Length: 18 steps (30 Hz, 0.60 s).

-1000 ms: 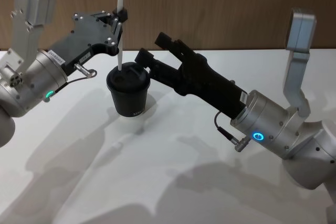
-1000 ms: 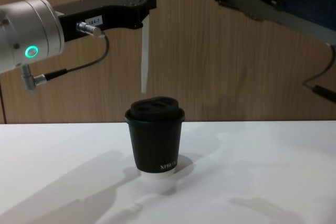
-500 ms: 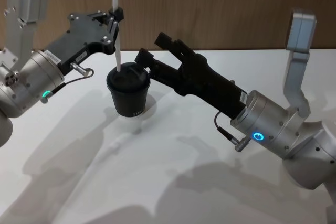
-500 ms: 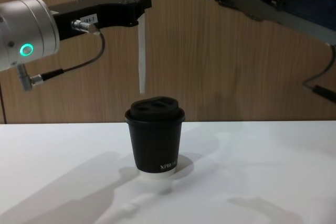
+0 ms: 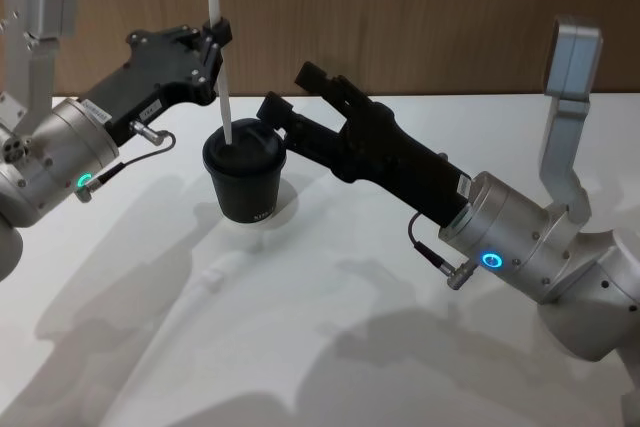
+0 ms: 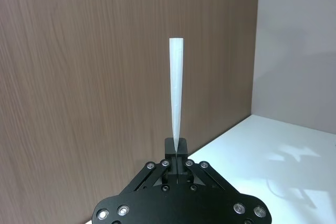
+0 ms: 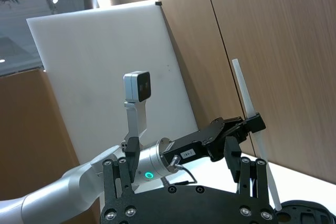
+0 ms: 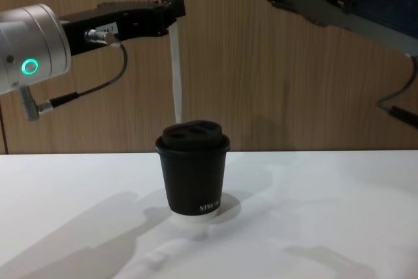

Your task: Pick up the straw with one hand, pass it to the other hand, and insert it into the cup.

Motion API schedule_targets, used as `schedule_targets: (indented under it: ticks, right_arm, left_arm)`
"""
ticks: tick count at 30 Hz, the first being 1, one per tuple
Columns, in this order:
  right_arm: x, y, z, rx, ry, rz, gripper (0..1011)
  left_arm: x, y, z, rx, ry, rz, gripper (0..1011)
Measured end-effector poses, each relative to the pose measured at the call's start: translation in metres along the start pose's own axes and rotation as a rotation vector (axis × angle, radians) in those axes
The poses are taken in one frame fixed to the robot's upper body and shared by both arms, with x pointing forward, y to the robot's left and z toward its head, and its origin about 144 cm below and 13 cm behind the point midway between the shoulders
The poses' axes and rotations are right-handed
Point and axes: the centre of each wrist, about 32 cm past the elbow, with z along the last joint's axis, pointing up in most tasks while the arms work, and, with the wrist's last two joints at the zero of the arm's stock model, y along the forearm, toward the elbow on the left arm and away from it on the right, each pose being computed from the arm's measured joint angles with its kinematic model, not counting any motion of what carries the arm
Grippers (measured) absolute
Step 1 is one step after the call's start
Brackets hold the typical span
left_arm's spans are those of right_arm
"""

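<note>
The white straw (image 5: 222, 77) hangs upright with my left gripper (image 5: 218, 32) shut on it partway up. Seen from the chest, the straw (image 8: 174, 63) ends just above the domed lid of the black cup (image 8: 193, 174), a little left of the lid's middle. The cup (image 5: 247, 187) stands on the white table. My right gripper (image 5: 290, 89) is open and empty, raised just behind and to the right of the cup. The left wrist view looks up along the straw (image 6: 176, 98) from the shut left gripper (image 6: 176, 145).
The white table (image 5: 300, 327) spreads wide in front of the cup. A wood-panelled wall (image 5: 420, 7) closes off the back. The right arm's dark forearm (image 5: 400, 162) slants across the table's right half.
My left gripper has shifted left and come down a little with the straw, bringing its lower end close to the lid. The right arm has not moved.
</note>
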Motion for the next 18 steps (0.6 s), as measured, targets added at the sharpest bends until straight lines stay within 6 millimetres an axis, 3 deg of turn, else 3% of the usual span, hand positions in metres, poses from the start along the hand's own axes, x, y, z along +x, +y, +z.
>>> schedule_targets:
  ticks: [18]
  right_arm:
    - [0.0, 0.0, 0.0, 0.0, 0.0, 0.0, 1001]
  left_arm:
    - [-0.0041, 0.0051, 0.003, 0.009, 0.003, 0.005, 2]
